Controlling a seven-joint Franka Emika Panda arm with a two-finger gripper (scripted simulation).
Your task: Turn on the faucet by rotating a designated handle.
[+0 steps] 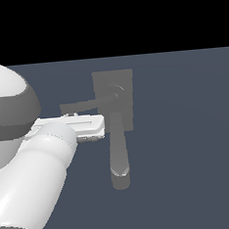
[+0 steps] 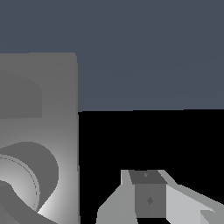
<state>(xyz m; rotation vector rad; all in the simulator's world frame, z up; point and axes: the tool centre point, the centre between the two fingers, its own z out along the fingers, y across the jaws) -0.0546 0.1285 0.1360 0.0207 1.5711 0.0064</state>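
Your white arm's gripper (image 1: pixel 90 128) sits just beside the thin straight grey handle (image 1: pixel 79 108) of the matte grey faucet (image 1: pixel 115 101), placed to push it; jaw width you cannot tell.

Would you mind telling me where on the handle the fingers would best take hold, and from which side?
Probably near the free end of the handle, far from the hub. It is a thin straight bar pointing toward the exterior view's left, so its tip gives the most leverage. Come from that left side, where the gripper is, staying clear of the thicker spout.
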